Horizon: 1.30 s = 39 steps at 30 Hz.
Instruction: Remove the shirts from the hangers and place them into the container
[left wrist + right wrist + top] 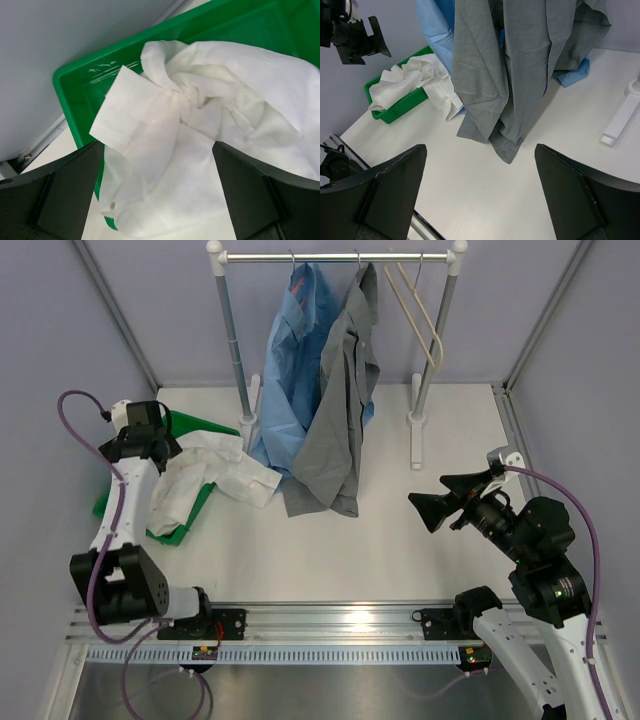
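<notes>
The left fingers (55, 200) are spread wide over the near end of the container (75, 85) and nothing is gripped. The white shirt (200, 125) lies bunched below and between them, apart from both. It is heaped in the green tray, though part is draped over the rim onto the table (400, 550), so its placement is judged only loosely done.

The right fingers (385, 200) are likewise fully parted and empty, held above bare table and aimed at the grey shirt (340, 410) – well apart from it, presumably so it can be taken next. Further back, the grey shirt and the light blue shirt (290, 370) are hung from the rail (330, 255), hems down at the table. One bare hanger (415, 315) is hooked beside them.
</notes>
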### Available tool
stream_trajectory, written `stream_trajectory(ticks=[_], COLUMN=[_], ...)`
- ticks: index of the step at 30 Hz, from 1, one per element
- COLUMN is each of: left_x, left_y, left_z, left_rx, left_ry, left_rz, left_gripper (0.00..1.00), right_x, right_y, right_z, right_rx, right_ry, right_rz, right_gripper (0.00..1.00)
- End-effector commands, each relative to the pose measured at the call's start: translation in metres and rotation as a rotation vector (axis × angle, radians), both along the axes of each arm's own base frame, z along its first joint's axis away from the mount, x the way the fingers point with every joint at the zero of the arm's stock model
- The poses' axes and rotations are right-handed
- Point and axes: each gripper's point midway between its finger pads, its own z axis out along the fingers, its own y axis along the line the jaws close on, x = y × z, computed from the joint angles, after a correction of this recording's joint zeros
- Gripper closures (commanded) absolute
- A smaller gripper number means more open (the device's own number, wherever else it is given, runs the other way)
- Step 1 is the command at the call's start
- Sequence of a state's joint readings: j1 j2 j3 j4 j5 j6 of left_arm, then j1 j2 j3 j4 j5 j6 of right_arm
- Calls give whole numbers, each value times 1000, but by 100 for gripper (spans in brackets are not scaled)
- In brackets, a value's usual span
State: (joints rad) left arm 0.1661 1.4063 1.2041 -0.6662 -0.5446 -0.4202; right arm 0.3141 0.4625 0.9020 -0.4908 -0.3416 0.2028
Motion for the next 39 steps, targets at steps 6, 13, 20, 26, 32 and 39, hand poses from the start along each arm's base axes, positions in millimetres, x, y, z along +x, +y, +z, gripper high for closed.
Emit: stream_trajectory(ticks=[6, 13, 20, 26, 32, 39], left_x=[-49, -88, -93, -63, -32, -12], left_y=[-78, -112, -119, -97, -59, -23], left_z=[-1, -34, -63, -59, -36, -60], left_rx=[-300, -413, -453, -370, -226, -189], left_ry=[-117, -49, 7, 13, -31, 33], left_rz=[-203, -271, -292, -220, -98, 3], left_gripper=[2, 8, 10, 12, 17, 26], right_x=[-1, -1, -3, -6, -8, -8], right_y=[5, 5, 5, 4, 3, 3], right_z=[8, 9, 9, 11, 11, 11], right_rx=[17, 19, 21, 24, 25, 26], right_ry=[-28, -30, -36, -44, -51, -50], right_rz=[22, 28, 30, 31, 28, 31], right_gripper=[0, 0, 1, 0, 1, 0])
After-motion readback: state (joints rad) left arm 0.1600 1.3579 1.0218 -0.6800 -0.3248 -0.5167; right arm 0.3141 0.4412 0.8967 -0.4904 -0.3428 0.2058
